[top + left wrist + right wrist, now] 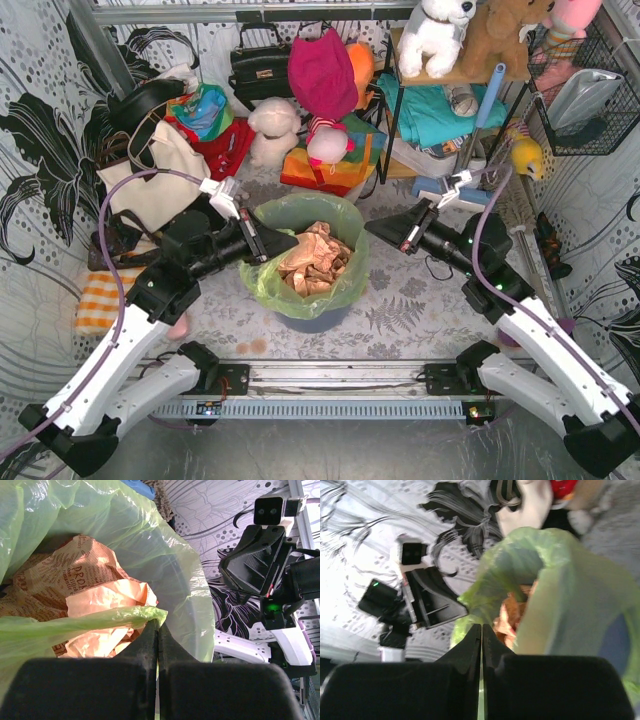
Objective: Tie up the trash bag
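Right, the trash bag (330, 212) stands upright inside the blue bin (312, 322). Its long axis is vertical, its mouth gapes straight up, and its rim drapes outward over the bin's edge. Crumpled brown paper (315, 262) fills it. My left claw (266, 248) is pinching a fold of the bag's rim between pressed-together fingers, the film running off to one side of the tips in the left wrist view. My right claw (372, 229) is pressed together on nothing, its tips pointing at the bag, which sits just ahead of them, not touching.
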`<act>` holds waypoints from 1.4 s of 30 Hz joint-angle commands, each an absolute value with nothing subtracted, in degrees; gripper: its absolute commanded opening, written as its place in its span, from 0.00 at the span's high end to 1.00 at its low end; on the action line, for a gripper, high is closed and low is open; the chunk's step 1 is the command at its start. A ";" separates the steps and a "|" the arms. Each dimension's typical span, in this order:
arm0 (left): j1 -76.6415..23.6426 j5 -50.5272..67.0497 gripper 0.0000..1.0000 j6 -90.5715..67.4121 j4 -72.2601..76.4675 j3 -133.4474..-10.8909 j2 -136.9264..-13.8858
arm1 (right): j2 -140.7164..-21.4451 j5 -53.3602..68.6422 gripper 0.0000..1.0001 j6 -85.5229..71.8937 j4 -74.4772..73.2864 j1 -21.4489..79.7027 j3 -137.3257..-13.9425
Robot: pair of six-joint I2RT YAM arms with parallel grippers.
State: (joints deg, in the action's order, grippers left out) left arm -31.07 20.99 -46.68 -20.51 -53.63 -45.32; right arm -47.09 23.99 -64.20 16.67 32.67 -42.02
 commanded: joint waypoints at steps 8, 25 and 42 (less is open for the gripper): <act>-31.10 20.73 1.00 -46.47 -18.50 -51.83 -42.58 | -37.12 6.25 0.58 -61.19 -13.20 32.71 -37.78; -31.11 18.53 1.00 -48.06 -22.52 -47.68 -38.10 | -46.39 21.96 0.46 -78.85 27.22 32.70 -15.83; -31.10 17.81 1.00 -48.56 -22.63 -47.59 -37.90 | -58.32 22.94 0.56 -93.27 55.26 32.70 -7.58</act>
State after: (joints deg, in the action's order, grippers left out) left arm -31.07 18.74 -48.21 -24.01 -47.99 -38.54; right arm -56.73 21.56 -89.65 45.21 32.67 -8.25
